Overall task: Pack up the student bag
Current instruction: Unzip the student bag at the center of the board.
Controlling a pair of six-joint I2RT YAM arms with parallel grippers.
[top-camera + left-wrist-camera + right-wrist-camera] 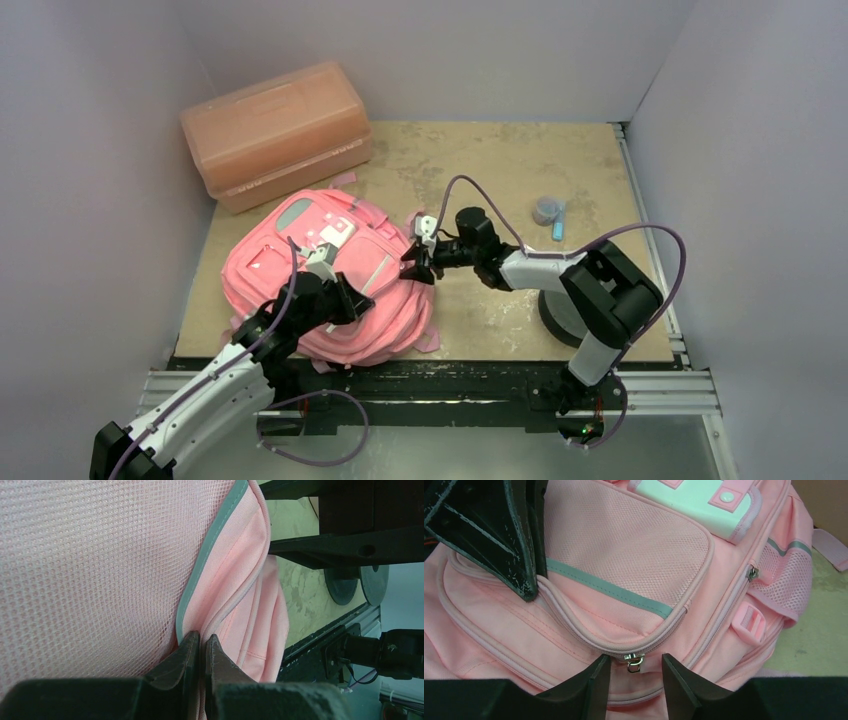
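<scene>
The pink student bag (pixel 262 268) lies flat on the table with its front pockets facing up. My left gripper (pixel 352 300) is at the bag's near right side. In the left wrist view, the left gripper (pixel 202 639) is shut on a fold of pink fabric (pixel 235 575) beside a mesh pocket with a grey strip. My right gripper (pixel 414 266) is at the bag's right edge. In the right wrist view, the right gripper (pixel 635 657) is open, with one jaw on each side of the front pocket's metal zip slider (pixel 634 662). The left gripper's fingers (pixel 519 555) show there too.
A rigid salmon-orange plastic box (pixel 275 135) stands at the back left. A mint-green and pink case (pixel 336 235) lies on top of the bag. A small grey round object (pixel 546 208) and a blue item (pixel 557 229) lie at the back right. Grey walls close in both sides.
</scene>
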